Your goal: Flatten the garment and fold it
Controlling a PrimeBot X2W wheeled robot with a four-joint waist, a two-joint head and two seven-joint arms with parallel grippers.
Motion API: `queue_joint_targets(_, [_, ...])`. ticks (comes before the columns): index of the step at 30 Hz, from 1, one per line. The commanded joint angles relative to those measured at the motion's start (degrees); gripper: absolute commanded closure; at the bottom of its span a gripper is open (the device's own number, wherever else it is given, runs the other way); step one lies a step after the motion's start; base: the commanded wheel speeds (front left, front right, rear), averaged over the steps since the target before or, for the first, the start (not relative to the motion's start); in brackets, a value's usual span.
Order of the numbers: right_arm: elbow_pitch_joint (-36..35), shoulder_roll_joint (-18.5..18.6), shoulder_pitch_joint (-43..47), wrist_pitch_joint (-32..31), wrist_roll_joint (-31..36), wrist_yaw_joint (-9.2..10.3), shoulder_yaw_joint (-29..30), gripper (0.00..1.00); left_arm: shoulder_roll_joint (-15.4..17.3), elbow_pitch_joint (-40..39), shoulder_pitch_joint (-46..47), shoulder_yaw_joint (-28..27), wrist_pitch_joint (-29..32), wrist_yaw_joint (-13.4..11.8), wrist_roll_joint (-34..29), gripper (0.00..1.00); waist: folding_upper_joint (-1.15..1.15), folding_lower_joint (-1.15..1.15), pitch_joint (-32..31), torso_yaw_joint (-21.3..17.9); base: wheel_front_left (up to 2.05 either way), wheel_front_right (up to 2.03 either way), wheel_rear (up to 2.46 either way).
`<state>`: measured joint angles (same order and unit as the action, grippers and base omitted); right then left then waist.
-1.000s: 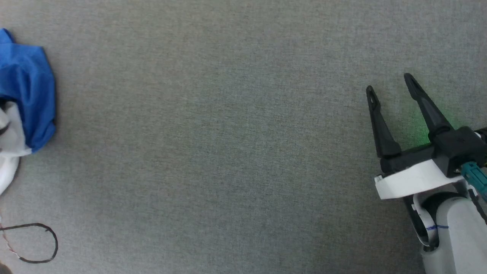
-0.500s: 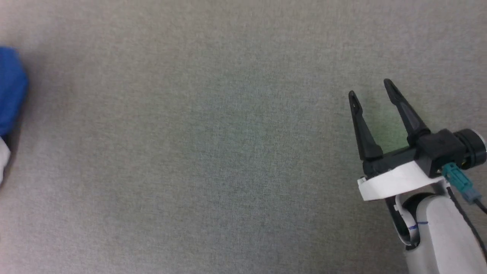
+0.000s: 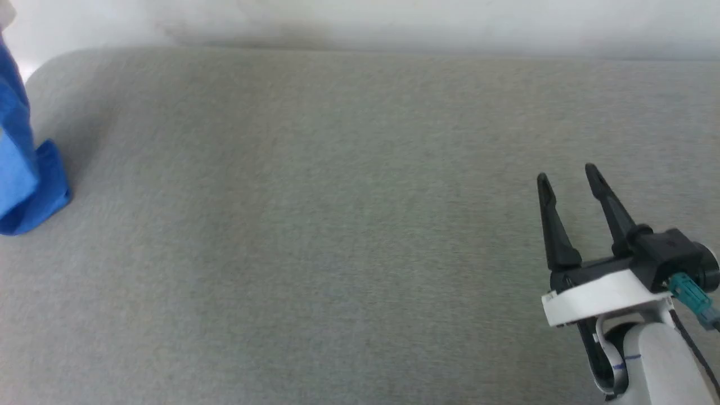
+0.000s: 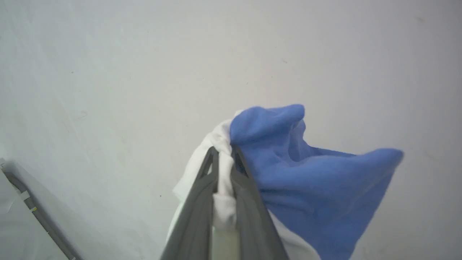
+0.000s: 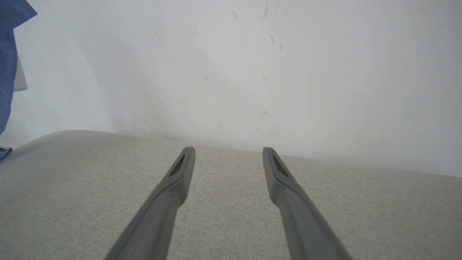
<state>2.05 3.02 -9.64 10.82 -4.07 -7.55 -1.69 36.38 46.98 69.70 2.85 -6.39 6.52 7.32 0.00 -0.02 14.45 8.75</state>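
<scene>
The left fingers [image 4: 198,206] pinch white fabric of the garment [image 4: 310,180] between them; the right fingers [image 3: 554,236], spread, stand well apart from it.

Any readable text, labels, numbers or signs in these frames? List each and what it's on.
None readable.
The garment shows plain blue and white cloth, with no print in view.
A small blue mark on the forearm is only a stroke, not text.
</scene>
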Motion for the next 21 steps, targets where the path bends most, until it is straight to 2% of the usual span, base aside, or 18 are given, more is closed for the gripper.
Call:
queue_joint_targets(1, [0.15,-0.12,1.16,0.55,-0.78,0.06,0.58,0.0,-2.32,-1.74,1.1,1.29,-1.05,0.27,-0.15,1.0,0.0,0.02,-5.22,-6.09,0.0,0.0,0.0])
queue_joint_targets(7, [-0.12,-0.13,3.25,0.3,-1.65,0.06,1.57,0.0,-9.5,-8.8,0.74,5.28,-1.93,0.6,1.39,1.0,0.0,0.02,-6.93,-11.39,0.0,0.0,0.0])
queue_joint_targets(15, [-0.78,-0.13,4.49,-0.07,-2.43,0.06,2.64,0.0,-21.1,-22.89,-6.64,10.78,2.63,0.34,5.05,1.0,0.0,0.02,-6.71,-17.57,0.0,0.0,0.0])
queue_joint_targets(16, [-0.78,-0.13,4.49,-0.07,-2.43,0.06,2.64,0.0,-21.1,-22.89,-6.64,10.78,2.63,0.34,5.05,1.0,0.0,0.02,-6.71,-17.57,0.0,0.0,0.0])
queue_joint_targets(21, [-1.75,-0.13,5.41,-0.15,-2.77,0.06,3.53,0.0,-25.55,-33.68,-18.05,11.69,5.91,-3.01,7.96,1.0,0.0,0.02,-5.08,-18.93,0.0,0.0,0.0])
